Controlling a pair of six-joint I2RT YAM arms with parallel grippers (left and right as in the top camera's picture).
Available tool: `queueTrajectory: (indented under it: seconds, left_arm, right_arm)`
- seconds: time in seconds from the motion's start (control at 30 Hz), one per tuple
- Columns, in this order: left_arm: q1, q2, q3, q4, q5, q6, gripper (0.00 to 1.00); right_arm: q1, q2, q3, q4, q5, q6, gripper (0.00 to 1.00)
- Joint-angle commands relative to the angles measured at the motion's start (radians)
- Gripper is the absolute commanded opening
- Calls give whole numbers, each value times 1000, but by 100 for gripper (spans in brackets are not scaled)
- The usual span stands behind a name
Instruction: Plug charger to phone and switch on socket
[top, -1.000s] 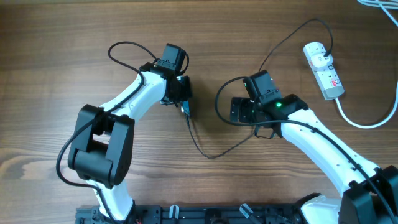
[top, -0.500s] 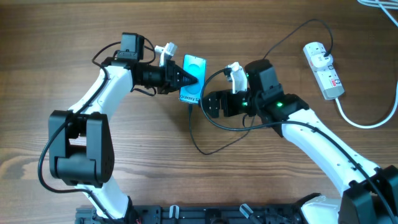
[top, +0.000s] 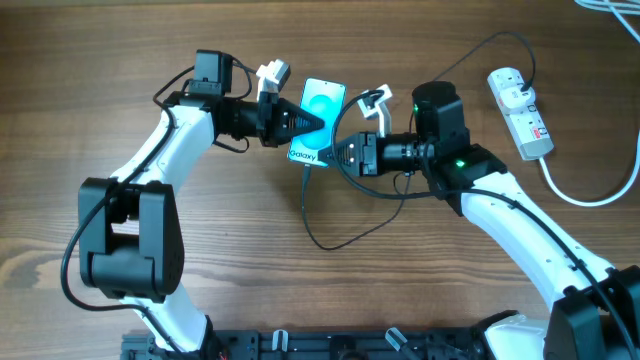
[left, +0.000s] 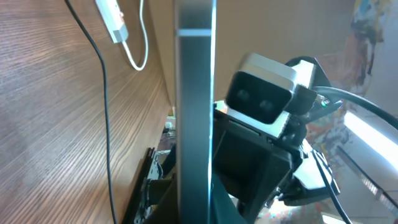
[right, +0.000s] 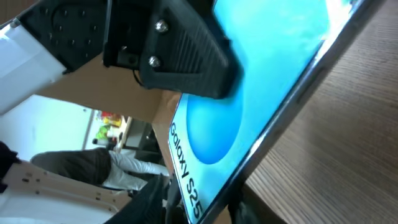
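Observation:
The phone (top: 322, 105), teal screen lit, is held off the table, tilted, with my left gripper (top: 305, 125) shut on its left edge. In the left wrist view the phone (left: 196, 93) stands edge-on between the jaws of that gripper (left: 196, 206). My right gripper (top: 345, 157) is still partly open, closing, with its fingertips at the phone's lower right corner, by the "Galaxy" text; the gripper (right: 202, 208) hides the port. The charger's black cable (top: 320, 240) hangs from below the phone and loops to a white plug head (top: 503, 80) on the socket (top: 520, 112).
The socket's thick white cord (top: 590, 195) curves off the right table edge. The socket (left: 111, 18) and the black cable (left: 102, 93) also show in the left wrist view, lying on the wood. The right arm's wrist camera (left: 264, 93) sits close behind the phone.
The left arm swung out and lifted the phone up and to the right. The right gripper turned toward the phone's lower end and narrowed from wide open onto it.

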Motion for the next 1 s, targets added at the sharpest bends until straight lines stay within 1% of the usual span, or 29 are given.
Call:
queueTrajectory:
  seconds: [0.0, 0.07, 0.17, 0.3, 0.43, 0.53, 0.67, 0.7, 0.73, 0.77, 0.8, 0.83, 0.9, 0.93, 0.97]
  left_arm:
    - [-6, -31, 19, 11, 18, 24, 4]
    - [-6, -31, 19, 16, 18, 24, 4]
    - [-6, -31, 19, 25, 18, 24, 4]
    - [-6, -31, 19, 25, 18, 24, 4]
    - [-11, -31, 19, 24, 18, 23, 4]
    - [-25, -31, 19, 25, 37, 23, 4]
    - [-32, -31, 19, 33, 39, 24, 4]
    - [-31, -31, 19, 39, 39, 23, 4]
    - [-31, -31, 19, 42, 33, 23, 4]
    - [-31, -31, 19, 44, 16, 23, 4]
    - [-31, -31, 19, 44, -11, 23, 4]
    - [-31, -31, 19, 43, -52, 19, 4]
    - [-31, -31, 19, 43, -84, 19, 4]
    - [-31, -31, 19, 43, -100, 19, 10]
    - [-31, -31, 19, 44, -112, 19, 13]
  right_arm:
    - [2, -4, 3, 14, -27, 35, 33]
    - [3, -1, 3, 4, 5, 37, 28]
    - [3, 3, 3, 5, 16, 45, 26]
    - [3, 7, 3, 5, 38, 41, 26]
    - [3, 38, 3, 15, 63, 89, 26]
    - [3, 61, 3, 23, 55, 90, 26]
    - [3, 68, 3, 21, 51, 90, 13]
    - [2, 68, 3, 19, 51, 89, 13]
    - [2, 68, 3, 18, 51, 90, 16]
    - [2, 67, 3, 18, 50, 90, 17]
    - [3, 67, 3, 18, 43, 89, 15]
    - [2, 67, 3, 18, 40, 89, 4]
    - [2, 67, 3, 21, 40, 89, 4]
    - [2, 67, 3, 24, 40, 89, 4]
    - [3, 67, 3, 27, 40, 87, 4]
